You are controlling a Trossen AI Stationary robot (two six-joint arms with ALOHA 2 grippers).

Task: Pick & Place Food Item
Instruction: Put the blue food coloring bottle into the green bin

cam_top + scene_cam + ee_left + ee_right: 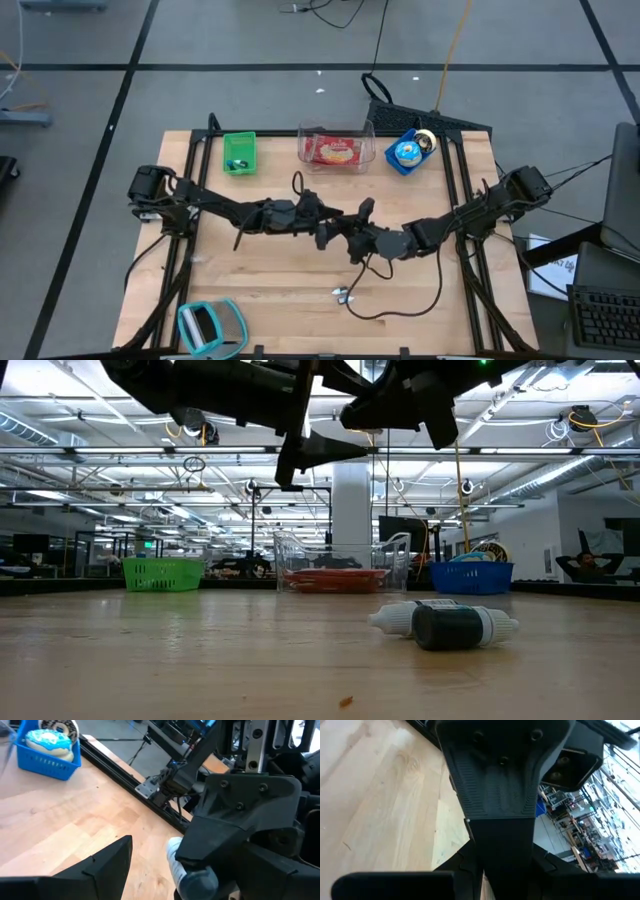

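Both arms meet above the middle of the table. My left gripper (322,222) hangs open above the wood with nothing between its fingers; one finger (100,870) shows in the left wrist view. My right gripper (352,232) is right against it and fills much of that view (240,815). Two small bottles, one white and one dark with a white cap (342,294) (445,625) (187,870), lie on their sides on the table, nearer the front edge than both grippers. Red packaged food lies in a clear bin (335,150), and a blue-iced donut (47,742) sits in a blue basket (408,152).
A green basket (239,152) stands at the far left, next to the clear bin. A teal-framed object (210,325) lies at the near left corner. A loose black cable (400,305) curls over the wood near the bottles. Black rails run along both table sides.
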